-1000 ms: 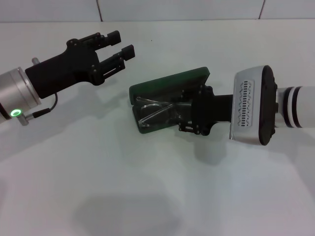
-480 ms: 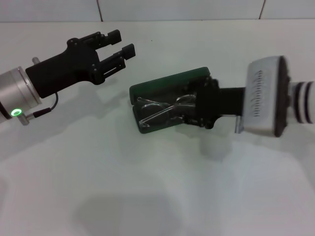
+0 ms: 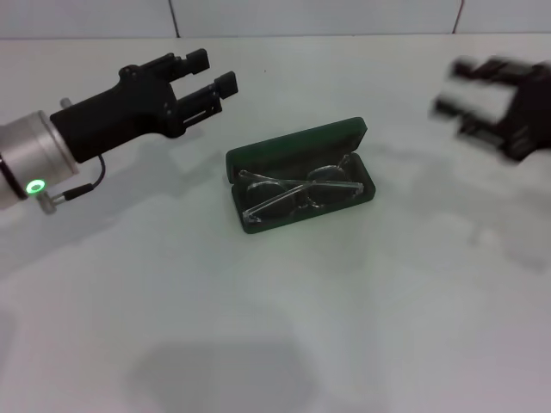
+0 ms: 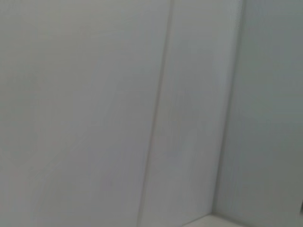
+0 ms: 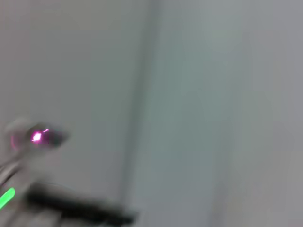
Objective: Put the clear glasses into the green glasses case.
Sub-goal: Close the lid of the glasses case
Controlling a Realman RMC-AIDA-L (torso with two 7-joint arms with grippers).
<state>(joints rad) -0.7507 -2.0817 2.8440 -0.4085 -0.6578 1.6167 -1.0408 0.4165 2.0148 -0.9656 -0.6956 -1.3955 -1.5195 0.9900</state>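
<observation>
Clear glasses (image 3: 297, 191) lying inside green glasses case (image 3: 297, 176), arms folded and crossed over the lens, fully within the lower tray. Case open, lid (image 3: 297, 148) tilted up along the far side, resting near mid-table (image 3: 275, 327) on a white surface. Nothing touching case or glasses; nothing between case and either arm. Left gripper (image 3: 209, 79) held above the table, up and to the left of the case, well apart from it, fingers spread with a visible gap and holding nothing, pointed toward the far right. Left arm (image 3: 52, 146) reaching in from the left edge, green indicator light (image 3: 35, 186) lit on its silver wrist. Right gripper (image 3: 456, 90) to the right of the case and beyond it, well apart, motion-blurred, two fingers seen apart, empty, pointed leftward. White wall (image 3: 310, 17) behind the table. Left wrist view: only pale wall panels with a seam. Right wrist view: blurred pale surface, a pink light and a green streak at one edge; case not visible in either.
</observation>
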